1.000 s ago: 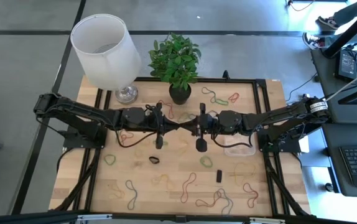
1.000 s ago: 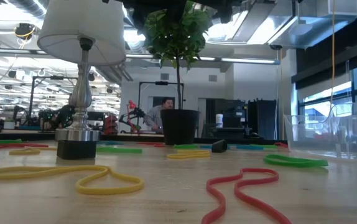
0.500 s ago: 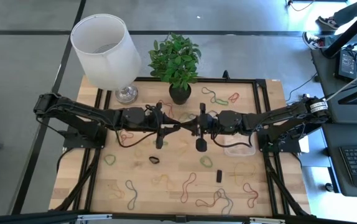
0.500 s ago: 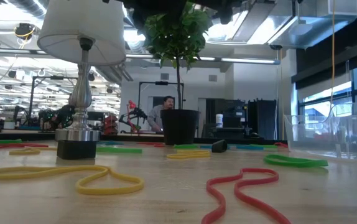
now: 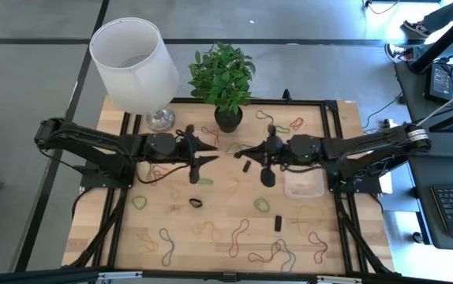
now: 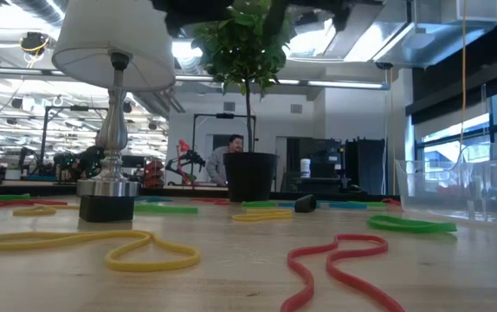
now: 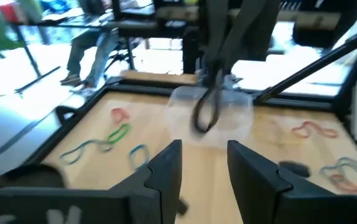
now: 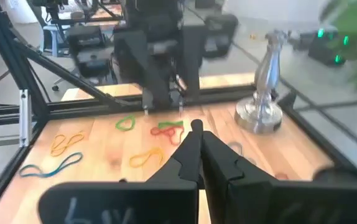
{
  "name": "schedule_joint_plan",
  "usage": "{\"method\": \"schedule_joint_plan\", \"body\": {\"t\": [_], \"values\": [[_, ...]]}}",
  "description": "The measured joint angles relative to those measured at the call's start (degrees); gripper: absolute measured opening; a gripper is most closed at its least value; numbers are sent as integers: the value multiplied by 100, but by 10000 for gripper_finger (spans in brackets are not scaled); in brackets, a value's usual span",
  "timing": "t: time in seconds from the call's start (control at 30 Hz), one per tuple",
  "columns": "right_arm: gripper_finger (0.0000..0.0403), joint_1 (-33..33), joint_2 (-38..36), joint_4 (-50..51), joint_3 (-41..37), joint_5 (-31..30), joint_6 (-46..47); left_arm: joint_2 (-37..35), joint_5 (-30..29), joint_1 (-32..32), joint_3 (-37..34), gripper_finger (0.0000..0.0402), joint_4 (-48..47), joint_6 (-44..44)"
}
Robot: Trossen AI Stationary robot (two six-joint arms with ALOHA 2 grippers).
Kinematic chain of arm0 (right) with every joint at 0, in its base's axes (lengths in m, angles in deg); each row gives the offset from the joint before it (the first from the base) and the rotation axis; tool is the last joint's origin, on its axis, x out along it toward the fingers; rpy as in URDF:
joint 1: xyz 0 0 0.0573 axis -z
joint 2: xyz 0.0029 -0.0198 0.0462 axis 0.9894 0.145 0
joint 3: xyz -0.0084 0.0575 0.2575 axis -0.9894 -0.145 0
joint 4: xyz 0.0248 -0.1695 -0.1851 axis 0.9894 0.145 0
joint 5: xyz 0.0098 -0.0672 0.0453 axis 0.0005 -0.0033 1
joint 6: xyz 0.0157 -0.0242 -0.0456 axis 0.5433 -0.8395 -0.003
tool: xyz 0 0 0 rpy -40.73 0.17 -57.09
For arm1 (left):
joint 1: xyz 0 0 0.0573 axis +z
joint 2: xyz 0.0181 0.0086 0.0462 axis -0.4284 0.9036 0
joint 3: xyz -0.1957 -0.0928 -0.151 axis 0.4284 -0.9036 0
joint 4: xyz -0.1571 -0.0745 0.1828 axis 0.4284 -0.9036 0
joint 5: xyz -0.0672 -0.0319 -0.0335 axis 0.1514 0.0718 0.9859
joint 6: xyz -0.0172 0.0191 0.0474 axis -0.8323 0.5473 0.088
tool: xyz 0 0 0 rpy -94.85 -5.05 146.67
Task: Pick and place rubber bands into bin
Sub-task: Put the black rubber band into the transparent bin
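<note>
handover looks complete: the left gripper (image 5: pixel 209 155) and right gripper (image 5: pixel 241 152), which met nose to nose over the middle of the table (image 5: pixel 219 214) a second ago, have drawn apart. the left fingers, pinched together then, now stand spread with nothing between them. the right jaws are closed, and in the left wrist view what seems to be a dark band (image 7: pixel 204 116) dangles from their tip, though blur makes this less than certain. that band hangs in the air above the table's middle, nearer the back edge. the bin (image 5: pixel 304 183) sits by the right edge, below the right arm, and i cannot tell whether it holds anything. so the right arm needs only a short carry back to drop it there. many other bands (image 5: pixel 239 235) lie loose toward the front edge, so most of the job remains.
</note>
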Motion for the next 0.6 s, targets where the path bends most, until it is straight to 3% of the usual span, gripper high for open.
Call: {"method": "schedule_joint_plan", "body": {"t": [0.13,0.33,0.6], "values": [[5,-5,-672,1261,0,-366,844,-432,-199,0,0,122,-631,-18],[6,0,-1665,3632,2,-952,2834,-971,-303,0,0,122,-1223,-103],[6,0,-1938,6674,2,-711,5726,-1272,-301,-2,0,123,-1719,-106]]}}
